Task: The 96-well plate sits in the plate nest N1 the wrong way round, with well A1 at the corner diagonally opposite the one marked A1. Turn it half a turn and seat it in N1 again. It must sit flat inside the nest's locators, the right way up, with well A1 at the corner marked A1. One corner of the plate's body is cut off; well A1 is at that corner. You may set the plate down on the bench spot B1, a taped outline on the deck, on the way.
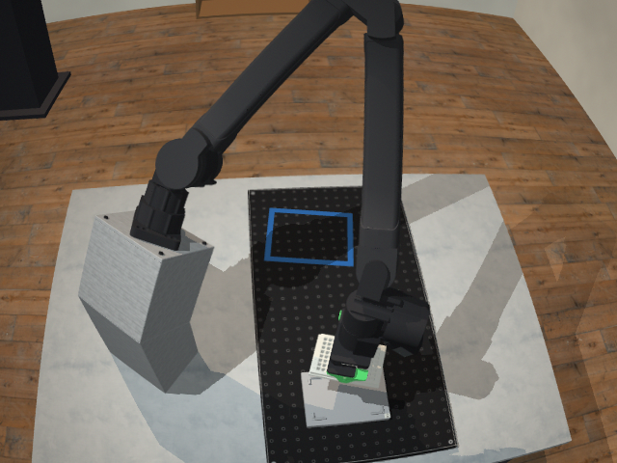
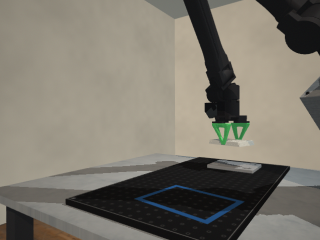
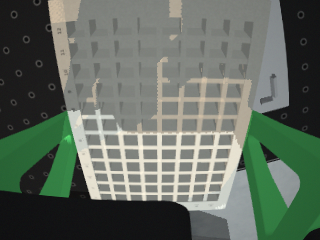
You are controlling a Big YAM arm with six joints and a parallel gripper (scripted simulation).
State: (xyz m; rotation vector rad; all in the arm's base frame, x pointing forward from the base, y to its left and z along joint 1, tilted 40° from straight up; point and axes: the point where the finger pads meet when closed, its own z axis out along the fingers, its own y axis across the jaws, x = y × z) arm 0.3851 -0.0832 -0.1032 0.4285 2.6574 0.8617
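Note:
My gripper (image 2: 230, 140) with green fingers is shut on the white 96-well plate (image 2: 231, 142) and holds it level in the air, well above the grey plate nest N1 (image 2: 234, 165). In the top view the plate (image 1: 324, 354) sticks out to the left of the wrist, over the far edge of the nest (image 1: 346, 395), which lies bare. In the wrist view the plate (image 3: 156, 94) fills the middle, a green finger on each long side, and the nest (image 3: 267, 40) shows below it. The blue taped outline B1 (image 1: 309, 236) is bare. I cannot see the cut corner.
The nest and B1 lie on a black perforated deck on a pale table. The arm's grey base block (image 1: 139, 279) stands at the left. The arm's lower link (image 1: 381, 189) rises over the deck's right side beside B1.

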